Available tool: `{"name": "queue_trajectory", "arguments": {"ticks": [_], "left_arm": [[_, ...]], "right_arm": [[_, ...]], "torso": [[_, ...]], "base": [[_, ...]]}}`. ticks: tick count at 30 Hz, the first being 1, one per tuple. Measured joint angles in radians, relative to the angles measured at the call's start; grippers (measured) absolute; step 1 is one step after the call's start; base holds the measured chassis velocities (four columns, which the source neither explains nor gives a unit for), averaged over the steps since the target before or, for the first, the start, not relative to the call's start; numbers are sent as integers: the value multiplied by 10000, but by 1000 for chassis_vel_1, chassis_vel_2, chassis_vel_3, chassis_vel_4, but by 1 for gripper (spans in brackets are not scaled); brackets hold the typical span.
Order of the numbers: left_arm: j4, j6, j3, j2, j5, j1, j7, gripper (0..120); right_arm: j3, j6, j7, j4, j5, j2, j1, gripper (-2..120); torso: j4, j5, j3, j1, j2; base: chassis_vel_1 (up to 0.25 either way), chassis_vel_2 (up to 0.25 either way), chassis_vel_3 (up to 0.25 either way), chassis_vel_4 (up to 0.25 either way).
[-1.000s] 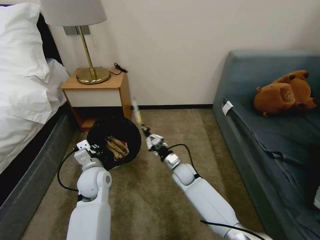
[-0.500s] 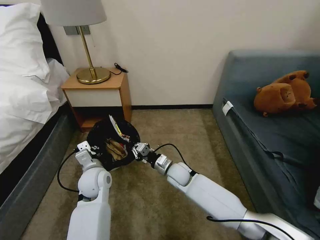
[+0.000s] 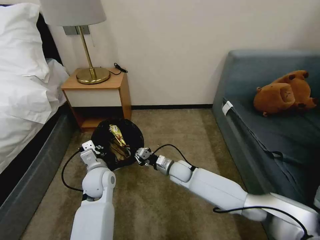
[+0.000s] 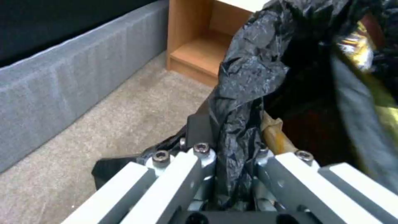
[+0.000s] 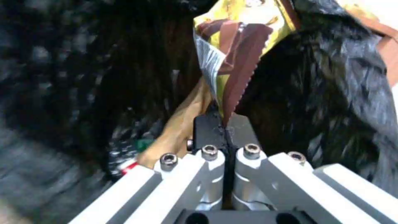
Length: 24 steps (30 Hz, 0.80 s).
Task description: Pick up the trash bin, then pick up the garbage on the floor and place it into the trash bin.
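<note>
Since half a second ago, the right gripper [image 5: 226,130] has swung to the trash bin [image 3: 133,133] rim, jaws pinching the yellow-brown snack wrapper [image 5: 236,56] inside it (crumpled tan paper [image 5: 182,130] lies below). Left gripper [image 4: 232,140] jaws clamp the bin's bagged rim above the carpet [image 3: 160,200].

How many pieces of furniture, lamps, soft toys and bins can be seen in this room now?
Furniture: 3 (bed, nightstand, sofa)
Lamp: 1
Soft toy: 1
Bin: 1
Total: 6
</note>
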Motion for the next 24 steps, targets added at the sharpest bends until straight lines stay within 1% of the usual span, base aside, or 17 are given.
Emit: {"name": "queue_trajectory", "arguments": {"ticks": [2, 4, 5, 6, 8, 9, 10, 11, 12, 14, 15, 16, 17, 19, 20, 23, 24], "left_arm": [[8, -14, 6, 0, 6, 10, 6, 2], [31, -31, 10, 2, 28, 11, 10, 2], [44, -33, 6, 2, 31, 3, 11, 2], [44, -33, 6, 2, 31, 3, 11, 2], [70, -36, -15, 3, 29, -35, 13, 2], [70, -36, -15, 3, 29, -35, 13, 2], [76, -39, -19, 4, 27, -42, 12, 2], [121, -50, -23, 4, 15, -62, 14, 2], [121, -50, -23, 4, 15, -62, 14, 2], [193, -74, -26, 4, 12, -78, 17, 2], [193, -74, -26, 4, 12, -78, 17, 2], [263, -101, -35, 4, 12, -92, 17, 2], [263, -101, -35, 4, 12, -92, 17, 2], [375, -132, -63, 4, 11, -137, 17, 2], [375, -132, -63, 4, 11, -137, 17, 2], [430, -137, -69, 4, 7, -182, 17, 2], [430, -137, -69, 4, 7, -182, 17, 2]], "right_arm": [[-30, 3, 156, -164, -82, 133, 83, 0], [-56, -64, 576, -258, -176, 264, 114, 0], [-74, -82, 721, -255, -256, 288, 114, 7], [-74, -82, 721, -255, -256, 288, 114, 7], [-103, -88, 769, -179, -393, 244, 95, 16], [-103, -88, 769, -179, -393, 244, 95, 16], [-105, -90, 773, -166, -399, 233, 89, 20], [-106, -101, 781, -106, -416, 192, 57, 28], [-106, -101, 781, -106, -416, 192, 57, 28], [-78, -109, 782, -12, -424, 142, 52, 38], [-78, -109, 782, -12, -424, 142, 52, 38], [-42, -119, 782, 109, -427, 87, 64, 45], [-42, -119, 782, 109, -427, 87, 64, 45], [157, -156, 782, 455, -424, -41, 96, 58], [157, -156, 782, 455, -424, -41, 96, 58], [624, -198, 780, 947, -423, -201, 71, 71], [624, -198, 780, 947, -423, -201, 71, 71]], "torso": [[0, 0, 0, 0, 0], [-1, 0, 0, 0, 0], [-2, 0, 0, 0, 0], [-2, 0, 0, 0, 0], [-2, 0, 0, 0, 0], [-2, 0, 0, 0, 0], [-2, 0, 0, 0, 0], [-3, 0, 0, 0, 0], [-3, 0, 0, 0, 0], [-2, 0, 0, 0, 0], [-2, 0, 0, 0, 0], [-2, 0, 0, 0, 0], [-2, 0, 0, 0, 0], [-2, 0, 0, 0, 0], [-2, 0, 0, 0, 0], [-1, 0, 0, 0, 0], [-1, 0, 0, 0, 0]], "base": [[0, 0, 0, 0], [0, 0, 0, 0], [0, 0, 0, 0], [0, 0, 0, 0], [0, 0, 0, 0], [0, 0, 0, 0], [0, 0, 0, 0], [0, 0, 0, 0], [0, 0, 0, 0], [0, 0, 0, 0], [0, 0, 0, 0], [0, 0, 0, 0], [0, 0, 0, 0], [0, 0, 0, 0], [0, 0, 0, 0], [0, 0, 0, 0], [0, 0, 0, 0]]}}
